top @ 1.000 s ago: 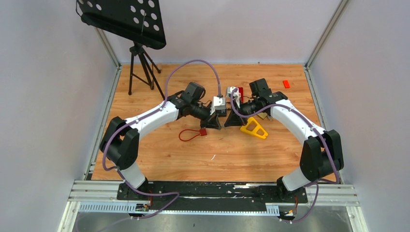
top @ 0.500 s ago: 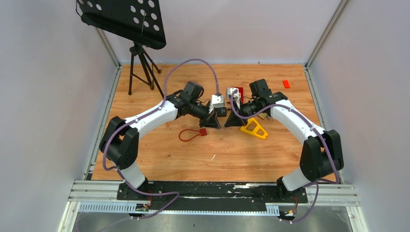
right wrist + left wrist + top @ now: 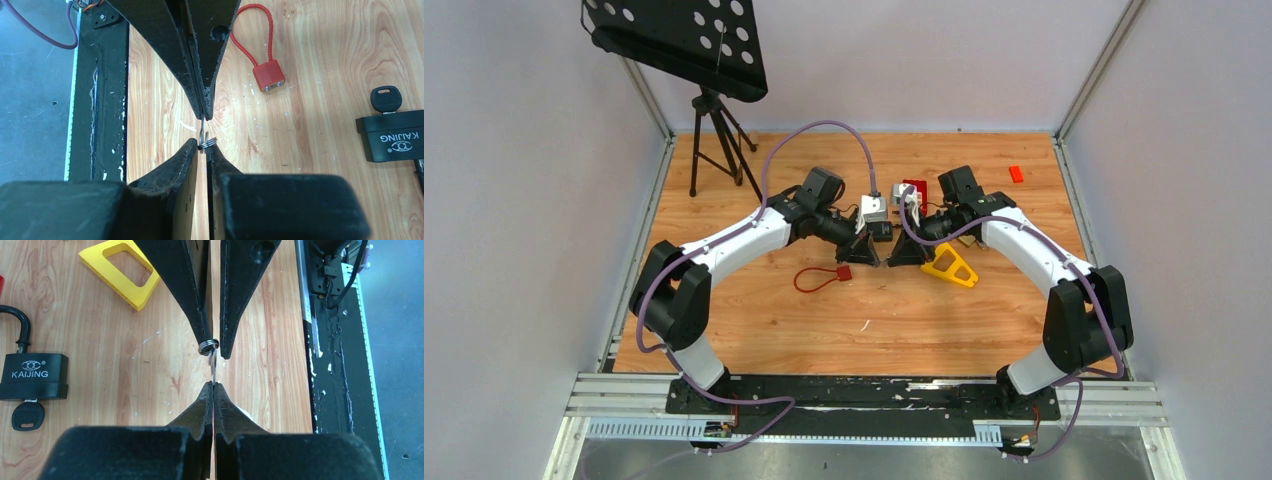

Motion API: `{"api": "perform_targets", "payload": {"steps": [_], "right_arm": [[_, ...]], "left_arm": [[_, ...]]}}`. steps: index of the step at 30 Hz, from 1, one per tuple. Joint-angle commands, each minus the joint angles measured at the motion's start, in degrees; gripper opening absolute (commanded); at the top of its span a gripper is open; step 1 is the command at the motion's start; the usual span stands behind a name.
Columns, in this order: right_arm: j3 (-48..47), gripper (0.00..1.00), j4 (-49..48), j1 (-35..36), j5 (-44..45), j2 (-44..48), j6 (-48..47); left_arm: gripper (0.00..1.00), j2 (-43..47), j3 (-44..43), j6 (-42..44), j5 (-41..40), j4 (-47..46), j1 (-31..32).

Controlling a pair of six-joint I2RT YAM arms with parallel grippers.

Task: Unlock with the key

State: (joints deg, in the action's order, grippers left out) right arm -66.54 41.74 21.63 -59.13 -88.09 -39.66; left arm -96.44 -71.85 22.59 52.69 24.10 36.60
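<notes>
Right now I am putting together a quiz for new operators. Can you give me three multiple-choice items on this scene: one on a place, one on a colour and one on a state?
1. Where is the black-headed key?
A. at the base of the black padlock
B. alone in a far corner of the table
C. held up in the air

2. What colour is the cable lock?
A. blue
B. red
C. green

3. How does the left gripper stand?
A. wide open
B. shut on nothing
C. shut on the small key

Answers:
1 A: in the left wrist view, its head sits right under the padlock's body.
2 B: in the right wrist view, both its body and its loop are red.
3 C: its fingertips meet on the key's blade.
</notes>
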Motion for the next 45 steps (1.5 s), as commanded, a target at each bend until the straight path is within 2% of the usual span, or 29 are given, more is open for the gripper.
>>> {"api": "perform_targets", "payload": {"steps": [1, 9, 15, 17, 21, 23, 29, 34, 45], "right_arm": [[-0.1, 0.14, -1.9, 0.7, -3.4, -0.8, 0.5], [-0.2, 0.19, -2.6, 1.0, -3.8, -0.5, 1.2], [-0.3, 0.18, -2.5, 1.0, -3.6, 0.5, 0.9], [-0.4, 0.22, -1.6, 1.0, -3.3, 0.5, 0.0], [-0.6, 0.38, -0.9, 0.6, 0.8, 1.2, -0.9], [-0.6, 0.40, -1.1, -0.4, 1.9, 2.1, -0.7], [-0.8, 0.39, -0.6, -2.6, 1.0, 4.6, -0.7], [-1.2, 0.29, 0.7, -2.6, -2.3, 5.5, -1.4], [-1.8, 0.29, 2.6, -1.6, -5.7, 2.0, -2.3]], "left_arm": [[0.00, -0.1, -3.3, 0.1, 1.9, 0.3, 0.1], [0.00, -0.7, -3.6, 1.0, 1.5, 1.5, 0.8], [0.00, -1.2, -3.9, 1.3, 1.0, 2.2, 0.9], [0.00, -1.2, -4.0, 1.3, 0.9, 2.3, 0.9], [0.00, -1.0, -4.0, 1.5, 0.8, 2.5, 0.9], [0.00, -0.8, -4.0, 1.6, 0.8, 2.7, 0.8], [0.00, -1.1, -4.5, 1.6, 1.9, 3.3, 0.8], [0.00, -1.9, -5.1, 1.7, 2.5, 4.0, 0.9], [0.00, -1.5, -4.8, 1.4, 2.6, 3.4, 0.8]]}}
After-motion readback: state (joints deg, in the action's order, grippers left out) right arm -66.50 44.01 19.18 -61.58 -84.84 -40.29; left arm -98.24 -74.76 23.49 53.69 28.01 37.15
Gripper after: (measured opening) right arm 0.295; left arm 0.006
